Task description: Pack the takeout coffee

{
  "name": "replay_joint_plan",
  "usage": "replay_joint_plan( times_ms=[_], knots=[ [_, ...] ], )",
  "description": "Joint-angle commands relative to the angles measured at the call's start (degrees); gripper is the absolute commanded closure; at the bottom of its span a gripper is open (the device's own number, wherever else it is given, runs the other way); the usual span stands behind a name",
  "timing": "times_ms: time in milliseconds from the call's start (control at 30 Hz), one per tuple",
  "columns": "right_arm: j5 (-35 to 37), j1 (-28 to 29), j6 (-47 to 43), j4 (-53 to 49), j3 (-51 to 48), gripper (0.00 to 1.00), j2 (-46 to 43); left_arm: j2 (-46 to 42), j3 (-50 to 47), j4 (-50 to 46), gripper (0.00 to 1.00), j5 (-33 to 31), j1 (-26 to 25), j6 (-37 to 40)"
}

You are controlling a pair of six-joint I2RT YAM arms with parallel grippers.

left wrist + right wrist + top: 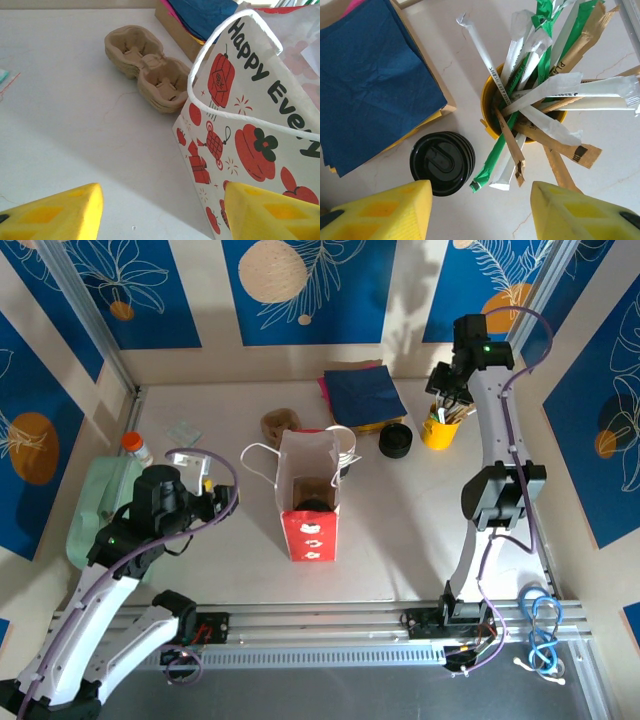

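Pale counter [420, 530], left gripper [162, 212] spread and empty beside the red-and-white bag [240, 130], right gripper [480, 210] spread above the yellow pot [487, 107], takeout coffee [318, 502] apparently inside that bag.

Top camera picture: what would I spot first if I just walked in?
The red-and-white bag standing open in the middle of the table. Next the yellow pot stuffed with wrapped utensils at the back right, and the dark blue napkins just left of it.
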Motion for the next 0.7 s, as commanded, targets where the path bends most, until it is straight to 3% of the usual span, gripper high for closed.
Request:
replay_joint_plan(
  times_ms=[0, 267, 667],
  knots=[
    [0.85, -0.67, 0.28, -1.97, 2.48, 0.49, 1.79, -1.30, -0.35, -0.23, 0.34, -1.01, 0.48, 1.24],
    [-1.01, -1.73, 0.01, -2.18, 3.62, 0.56, 4.55, -2.09, -0.61, -0.13, 0.33, -1.45, 0.47, 1.21],
    [-1.43, -2.87, 0.02, -4.04, 7.27, 0.58, 8.90, -2.10, -0.83, 0.57, 0.31, -1.28, 0.48, 1.13]
  ],
)
